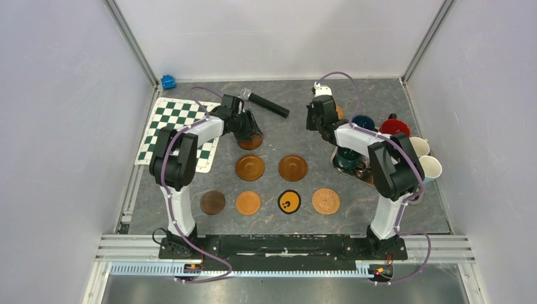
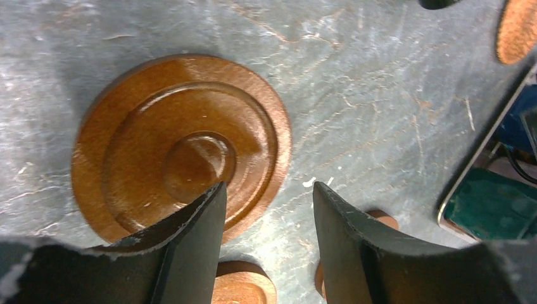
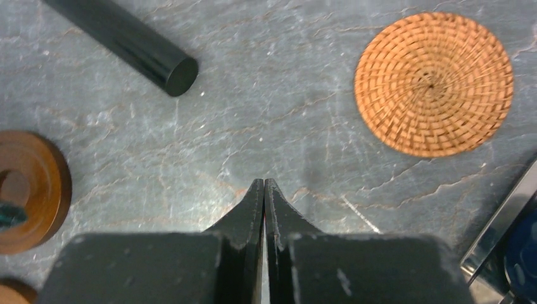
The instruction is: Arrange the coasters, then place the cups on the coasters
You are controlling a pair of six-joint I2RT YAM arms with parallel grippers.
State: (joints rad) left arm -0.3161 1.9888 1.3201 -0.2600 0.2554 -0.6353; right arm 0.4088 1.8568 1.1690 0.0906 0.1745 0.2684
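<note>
Near row: 4 coasters [image 1: 248,202] down, 2 more mid row. L gripper [image 2: 268,187] part open, holding nothing; one finger over near rim of wood coaster [image 2: 180,145], other off it. Coaster lies flat, looks set. R gripper [image 3: 264,180] shut, empty, above bare table. Woven coaster [image 3: 434,82] sits fwd-right of it, apart; R arm nearer. It's round, so no axis to align. Tray [image 3: 503,231] far R: cups [image 1: 394,126] bunched in/around it, none on coasters yet.
</note>
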